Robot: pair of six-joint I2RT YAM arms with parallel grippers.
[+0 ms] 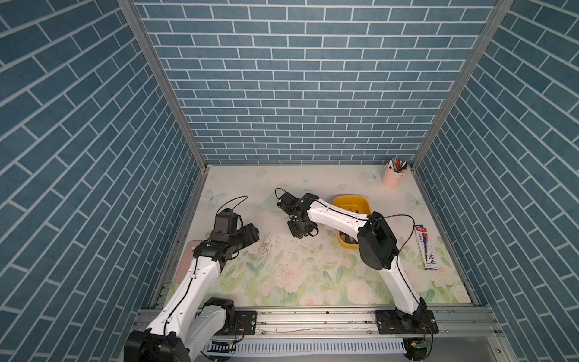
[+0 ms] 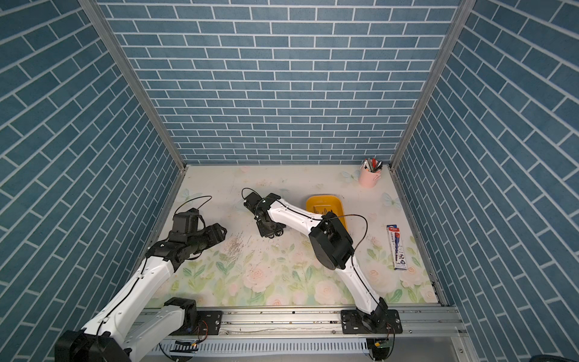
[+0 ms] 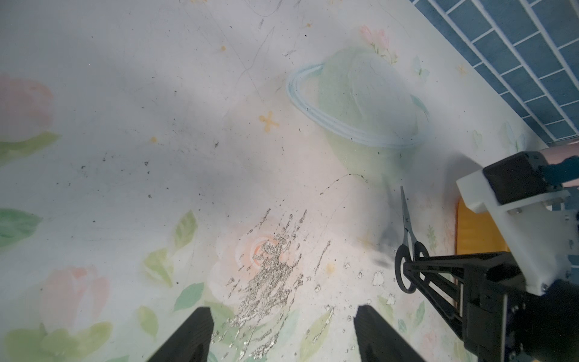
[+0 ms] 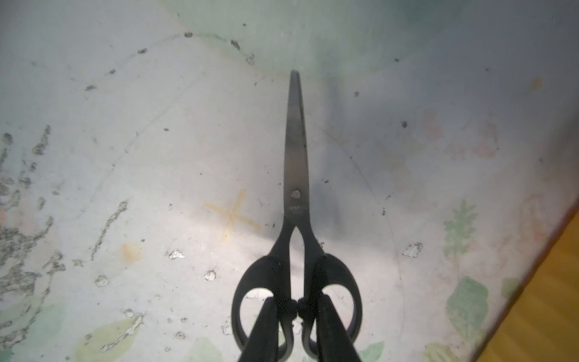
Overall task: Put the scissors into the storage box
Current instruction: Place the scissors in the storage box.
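- Right wrist view: the scissors (image 4: 296, 188), a pair with dull silver blades and black plastic loop handles, have their blades together. The right gripper (image 4: 296, 308) is clamped on the inner bars of the handles, one finger through each loop.
- I cannot tell whether this pair touches the surface or hangs just above it; a soft shadow falls beside the blade.
- It is outside the storage box (image 1: 351, 200), a shallow yellow-orange plastic tray with rounded corners, and just beside its left wall in both top views.
- Other scissors (image 2: 324, 209) lie inside the tray, partly hidden by the right arm.
- The left gripper (image 3: 285, 322) holds nothing, its fingers spread apart over a worn patch (image 3: 269, 275) where the print has flaked to grey.
- The table mat (image 1: 313, 282) is pale, printed with pink roses, green leaves, butterflies and a ringed planet, and it is speckled with dark marks and scratches.
- A pink pen cup (image 1: 393, 177) stands in the far right corner; a flat pen packet (image 1: 424, 247) lies near the right wall.
- Blue brick-patterned walls (image 1: 297, 78) with aluminium corner posts close in three sides.
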